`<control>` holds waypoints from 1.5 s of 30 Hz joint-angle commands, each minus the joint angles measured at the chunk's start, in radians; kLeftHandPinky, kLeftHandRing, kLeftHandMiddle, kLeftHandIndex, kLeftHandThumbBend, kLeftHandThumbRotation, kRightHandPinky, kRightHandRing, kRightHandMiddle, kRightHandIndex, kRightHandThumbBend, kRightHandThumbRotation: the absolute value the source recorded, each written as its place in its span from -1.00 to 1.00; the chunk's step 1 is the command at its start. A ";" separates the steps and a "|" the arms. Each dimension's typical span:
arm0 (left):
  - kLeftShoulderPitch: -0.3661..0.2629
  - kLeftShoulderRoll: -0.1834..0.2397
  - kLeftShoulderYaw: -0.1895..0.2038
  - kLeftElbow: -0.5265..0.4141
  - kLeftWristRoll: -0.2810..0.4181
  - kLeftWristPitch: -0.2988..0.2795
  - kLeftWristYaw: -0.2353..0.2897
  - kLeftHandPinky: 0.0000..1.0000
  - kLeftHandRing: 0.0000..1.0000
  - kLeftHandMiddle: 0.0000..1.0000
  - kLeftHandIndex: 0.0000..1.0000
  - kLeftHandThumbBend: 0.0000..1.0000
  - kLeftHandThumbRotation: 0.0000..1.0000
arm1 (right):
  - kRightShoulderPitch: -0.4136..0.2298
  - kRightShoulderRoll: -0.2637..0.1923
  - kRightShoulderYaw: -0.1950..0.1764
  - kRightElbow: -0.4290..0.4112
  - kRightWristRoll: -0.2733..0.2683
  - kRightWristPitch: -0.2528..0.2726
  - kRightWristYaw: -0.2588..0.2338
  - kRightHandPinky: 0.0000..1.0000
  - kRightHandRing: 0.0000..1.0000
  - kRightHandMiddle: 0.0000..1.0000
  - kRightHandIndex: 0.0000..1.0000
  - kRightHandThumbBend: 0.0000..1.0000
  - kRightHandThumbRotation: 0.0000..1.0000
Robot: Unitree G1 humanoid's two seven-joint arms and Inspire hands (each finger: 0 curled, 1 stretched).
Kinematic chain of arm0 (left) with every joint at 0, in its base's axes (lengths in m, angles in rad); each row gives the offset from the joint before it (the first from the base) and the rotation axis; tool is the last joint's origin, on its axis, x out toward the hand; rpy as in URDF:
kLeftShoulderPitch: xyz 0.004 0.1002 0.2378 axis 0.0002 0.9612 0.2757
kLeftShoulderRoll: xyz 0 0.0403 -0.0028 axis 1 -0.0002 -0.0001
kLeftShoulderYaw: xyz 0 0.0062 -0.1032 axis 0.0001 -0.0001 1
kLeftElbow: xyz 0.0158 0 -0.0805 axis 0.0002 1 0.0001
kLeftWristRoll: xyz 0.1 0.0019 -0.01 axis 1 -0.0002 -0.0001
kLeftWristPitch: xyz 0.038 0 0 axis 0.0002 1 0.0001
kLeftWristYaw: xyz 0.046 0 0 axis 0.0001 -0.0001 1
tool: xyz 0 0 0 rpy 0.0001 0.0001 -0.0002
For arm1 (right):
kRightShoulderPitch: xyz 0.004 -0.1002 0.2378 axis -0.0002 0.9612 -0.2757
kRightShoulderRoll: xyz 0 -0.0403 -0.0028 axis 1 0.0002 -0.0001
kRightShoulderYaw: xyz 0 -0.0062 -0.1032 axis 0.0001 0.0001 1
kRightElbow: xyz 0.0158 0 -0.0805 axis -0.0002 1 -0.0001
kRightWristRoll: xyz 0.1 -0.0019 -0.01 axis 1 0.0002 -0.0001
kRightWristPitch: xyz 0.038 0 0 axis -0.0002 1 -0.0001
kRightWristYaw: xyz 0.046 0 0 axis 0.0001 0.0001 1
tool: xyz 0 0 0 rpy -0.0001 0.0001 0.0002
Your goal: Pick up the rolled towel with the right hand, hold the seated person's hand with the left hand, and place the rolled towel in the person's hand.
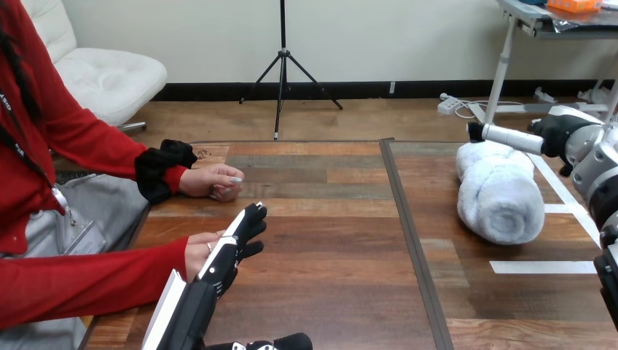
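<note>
The rolled towel (pixel 500 195), pale blue-white, lies on the right half of the wooden table (pixel 328 292). My right hand (pixel 557 135) hovers at the towel's far right end, one straight white finger (pixel 504 138) reaching left over its top; nothing is grasped. My left hand (pixel 235 244) is at the lower left with its fingers nearly straight, lying against the person's hand at the view's lower left (pixel 197 251), which is held up above the table. I see no finger curled round that hand.
The person's other hand (pixel 213 182) rests as a loose fist on the table further back at the left. A dark seam (pixel 408 233) splits the tabletop. White tape strips (pixel 543 267) mark the right part.
</note>
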State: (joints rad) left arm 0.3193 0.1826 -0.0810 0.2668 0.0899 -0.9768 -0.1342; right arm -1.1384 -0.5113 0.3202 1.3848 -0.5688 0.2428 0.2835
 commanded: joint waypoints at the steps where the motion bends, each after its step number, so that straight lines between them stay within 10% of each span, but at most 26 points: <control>1: -0.026 0.004 0.003 -0.060 -0.003 -0.012 -0.001 0.73 0.85 0.90 0.88 1.00 -0.05 | -0.078 0.017 -0.041 -0.005 0.035 0.016 -0.027 1.00 1.00 1.00 1.00 0.74 1.00; 26: -0.001 -0.011 0.005 -0.100 0.029 -0.012 0.013 0.70 0.84 0.89 0.88 1.00 -0.03 | -0.075 0.045 -0.137 -0.007 0.126 0.062 -0.090 1.00 1.00 1.00 1.00 0.71 1.00; 45: 0.040 -0.004 -0.007 -0.154 0.014 -0.012 0.001 0.70 0.84 0.90 0.88 1.00 -0.03 | -0.040 0.057 -0.079 0.000 0.051 0.086 -0.158 1.00 1.00 1.00 1.00 0.97 0.97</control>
State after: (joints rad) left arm 0.3811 0.1793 -0.0836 0.1734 0.1223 -0.9747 -0.1357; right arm -1.1399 -0.4615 0.2183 1.3851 -0.4891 0.3310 0.1432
